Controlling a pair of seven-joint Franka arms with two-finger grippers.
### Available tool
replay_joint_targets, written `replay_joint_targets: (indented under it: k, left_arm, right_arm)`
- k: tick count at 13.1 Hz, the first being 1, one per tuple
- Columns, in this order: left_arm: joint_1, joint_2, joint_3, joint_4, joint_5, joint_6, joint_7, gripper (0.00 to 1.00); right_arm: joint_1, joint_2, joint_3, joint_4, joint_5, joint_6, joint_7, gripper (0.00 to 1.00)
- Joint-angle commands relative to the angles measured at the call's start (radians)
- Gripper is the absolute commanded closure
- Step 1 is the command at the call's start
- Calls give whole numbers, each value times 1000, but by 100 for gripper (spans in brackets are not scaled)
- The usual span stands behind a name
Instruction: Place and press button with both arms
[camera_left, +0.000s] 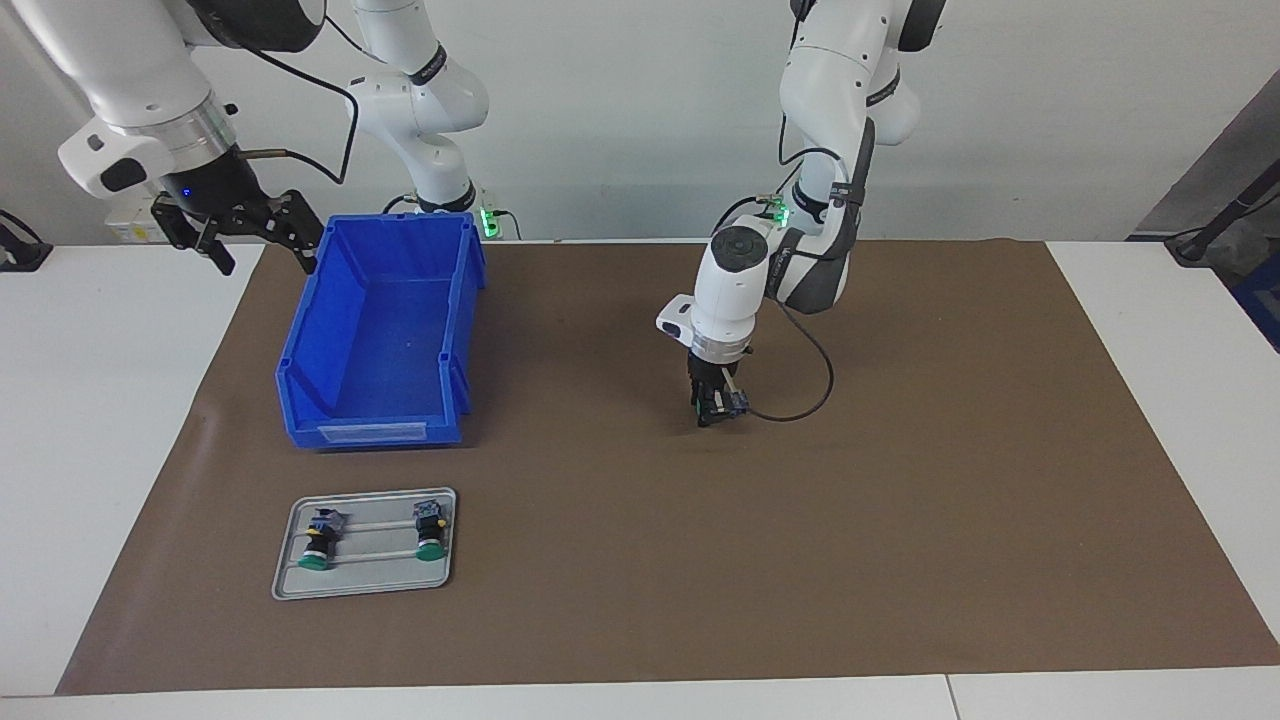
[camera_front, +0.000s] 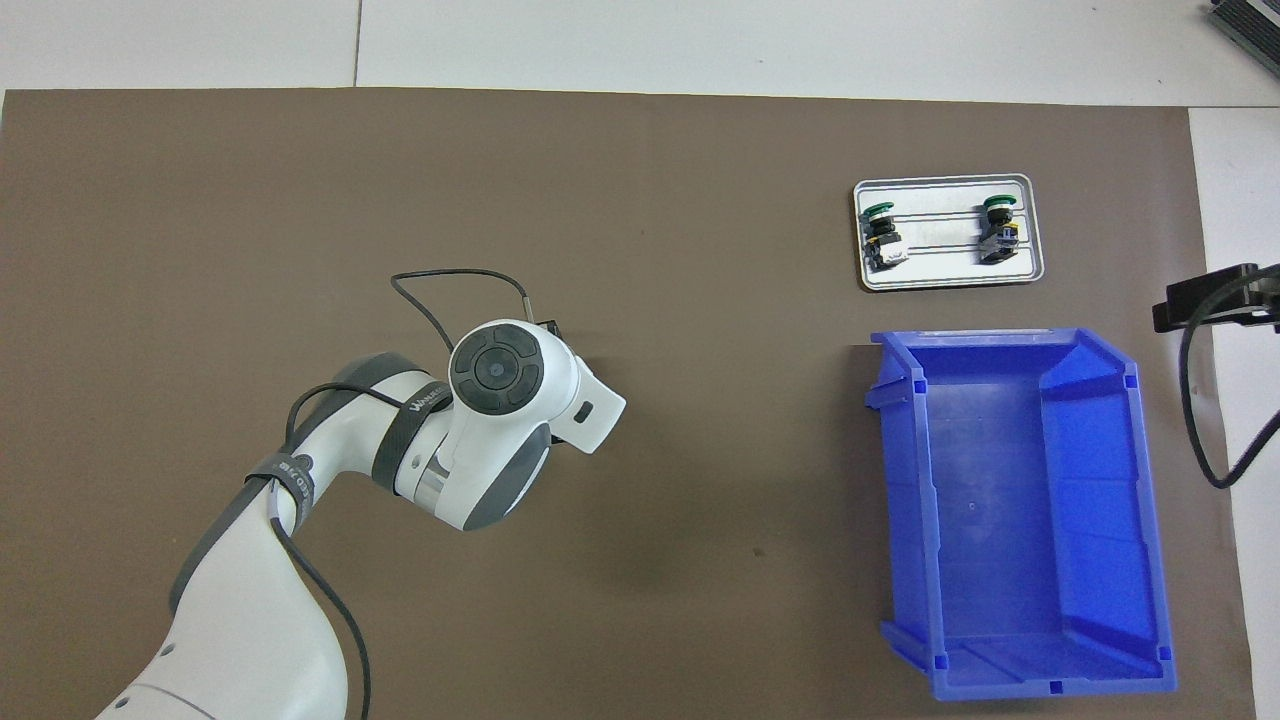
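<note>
My left gripper (camera_left: 716, 408) is down on the brown mat near the middle of the table, pointing straight down. Its fingers are closed around a button (camera_left: 737, 402), whose grey-blue base block shows at the side. From overhead the left wrist (camera_front: 500, 368) hides both gripper and button. Two more buttons (camera_left: 321, 538) (camera_left: 430, 528) with green caps lie on their sides on a grey tray (camera_left: 365, 592), also seen from overhead as buttons (camera_front: 880, 232) (camera_front: 998, 226) on the tray (camera_front: 950, 282). My right gripper (camera_left: 240, 235) hangs open in the air beside the blue bin, holding nothing.
An empty blue bin (camera_left: 370, 430) (camera_front: 905, 500) stands on the mat toward the right arm's end, nearer to the robots than the tray. A black cable (camera_left: 815, 390) loops from the left wrist down to the gripper.
</note>
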Motion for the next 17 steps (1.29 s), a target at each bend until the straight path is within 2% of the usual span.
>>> replay_joint_targets:
  k: [1, 3, 5, 8, 12, 14, 17]
  left_arm:
    - [38, -86, 13, -1, 29, -25, -7, 100]
    - [108, -128, 4, -5, 18, -31, 22, 100]
    - [160, -135, -2, -10, -27, -30, 45, 100]
    - [222, -137, 4, -10, -271, -51, 245, 100]
    - [320, -145, 4, -30, -475, -53, 442, 100]
    - [381, -154, 2, -60, -642, -56, 590, 100]
    - [394, -168, 7, -111, -871, -53, 747, 100]
  right_arm:
    - [-16, -25, 9, -27, 6, -8, 69, 0]
    - [-14, -28, 9, -31, 6, -11, 94, 0]
    - [-16, -28, 9, -31, 6, -9, 92, 0]
    - [-14, -35, 8, -48, 1, -11, 83, 0]
    - [-5, -51, 8, -71, -30, -2, 81, 0]
    - [-5, -49, 9, -70, -30, 2, 81, 0]
    - [-7, -36, 11, -44, -13, 18, 95, 0]
